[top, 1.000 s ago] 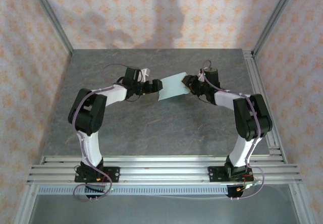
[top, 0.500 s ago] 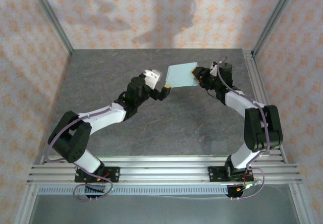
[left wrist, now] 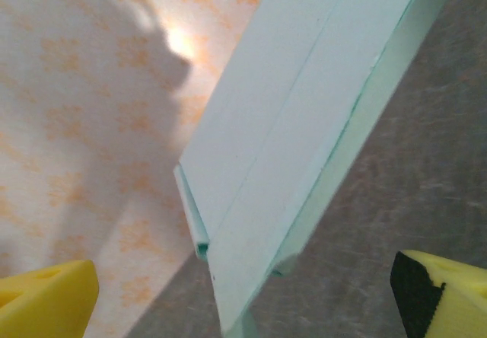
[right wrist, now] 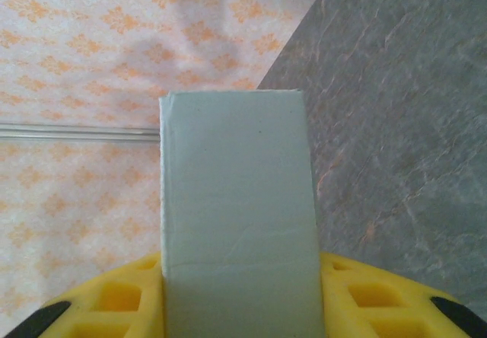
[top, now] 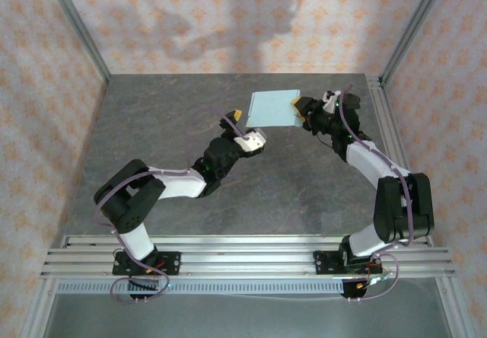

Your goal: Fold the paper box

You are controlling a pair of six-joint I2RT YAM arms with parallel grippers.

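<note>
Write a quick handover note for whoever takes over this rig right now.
Right hand: shut on the paper box at its right edge, holding it off the table.
Left hand: open, by the box's near-left corner, not gripping.
Done: the card looks folded into a flat rectangular box.
Left: the end facing the Left hand looks not fully closed; probably tuck it, then set the box down.

The paper box point(top: 272, 108) is a pale mint-blue rectangle of thin card, folded into a shallow box and held up off the desk point(top: 175, 110) over its far right part, its broad face turned toward the overhead view. Its right edge is pinched in the jaws of the right gripper point(top: 296, 106). In the left wrist view it shows as a slim slab with a long crease along its face and a small folded lip at one corner.
</note>
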